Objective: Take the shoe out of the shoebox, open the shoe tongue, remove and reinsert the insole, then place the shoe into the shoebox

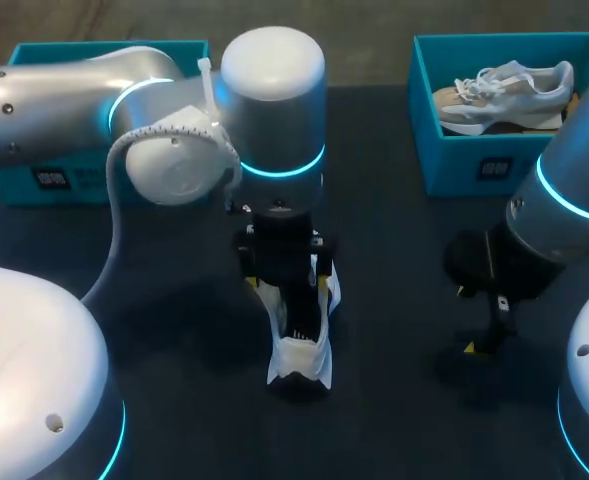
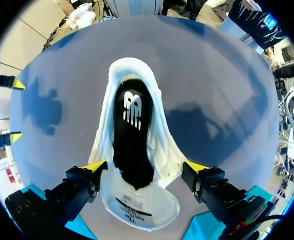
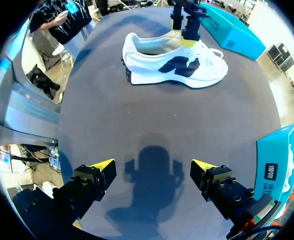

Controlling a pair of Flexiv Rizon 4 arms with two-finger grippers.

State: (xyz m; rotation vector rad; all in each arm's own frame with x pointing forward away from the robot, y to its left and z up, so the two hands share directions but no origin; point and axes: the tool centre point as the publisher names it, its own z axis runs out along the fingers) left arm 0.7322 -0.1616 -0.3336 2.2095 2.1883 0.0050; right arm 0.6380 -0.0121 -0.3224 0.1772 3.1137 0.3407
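Straddling the shoe on the surface with left fingers spread wide either side of the opened tongue, with its long axis straight ahead between them toward the heel and insole exposed; likely left-arm pick, with right fingers wide, empty, well apart.

Left arm: brushed-silver tubular link, fat white rounded joint caps, glowing cyan ring at each joint, a few small dark screw heads on the shell. White ribbed cable hose loops off the joint, cinched with a white zip tie. Right arm: same silver-grey shell, one cyan ring, black wrist housing below. Two glossy white domed bases at the near corners, cyan-lit rims, single screw each. Left jaws and right jaws alike: black boxy fingers with bright yellow wedge tips.
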